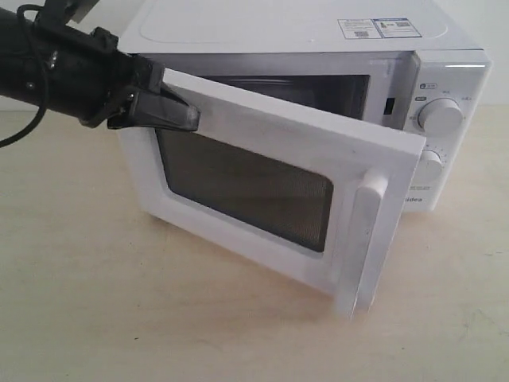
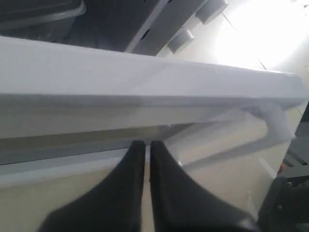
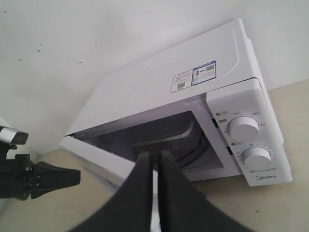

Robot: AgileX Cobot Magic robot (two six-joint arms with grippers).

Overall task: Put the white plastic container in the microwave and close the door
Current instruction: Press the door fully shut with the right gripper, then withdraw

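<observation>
The white microwave [image 1: 318, 32] stands at the back with its door [image 1: 270, 183] swung partly open, the bar handle [image 1: 362, 239] pointing toward the front. Dimly seen inside the cavity is the white plastic container [image 3: 166, 131], which also shows past the door's top edge [image 2: 43, 14]. My left gripper [image 1: 179, 113] is shut and empty, its fingertips [image 2: 137, 150] close against the door's outer face near the upper hinge-side corner. My right gripper [image 3: 155, 157] is shut and empty, held in the air in front of the microwave, apart from it, and out of the exterior view.
Two round knobs [image 1: 440, 115] sit on the microwave's panel at the right. A light wooden tabletop [image 1: 119, 318] spreads around the microwave. A white wall [image 3: 72, 38] rises behind it.
</observation>
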